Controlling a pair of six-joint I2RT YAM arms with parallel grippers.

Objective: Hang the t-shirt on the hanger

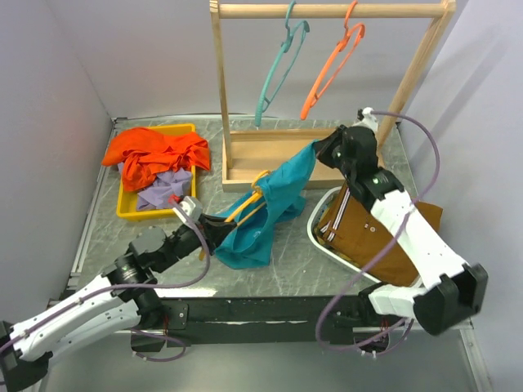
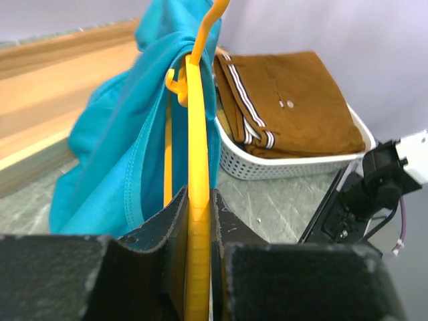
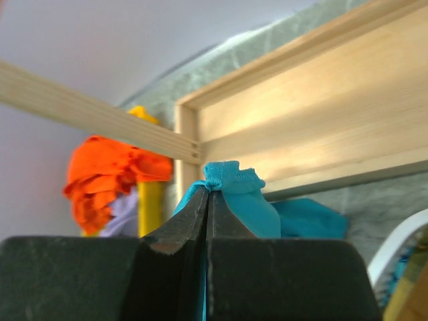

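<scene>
The teal t-shirt (image 1: 270, 208) hangs stretched between my two grippers above the table's middle. The thin yellow hanger (image 1: 248, 206) lies partly inside it, its near arm and bar showing outside the cloth. My left gripper (image 1: 207, 229) is shut on the end of the hanger's near arm; in the left wrist view the hanger (image 2: 195, 167) runs up between the jaws with the t-shirt (image 2: 127, 147) draped on its left side. My right gripper (image 1: 321, 148) is shut on a bunched edge of the t-shirt (image 3: 234, 184) and holds it up near the wooden rack's base.
A wooden clothes rack (image 1: 278, 155) stands at the back with a teal hanger (image 1: 278, 65) and an orange hanger (image 1: 331, 69). A yellow tray (image 1: 127, 208) at left holds orange-red and lavender garments. A white basket (image 1: 323, 241) at right holds brown clothing (image 2: 294, 107).
</scene>
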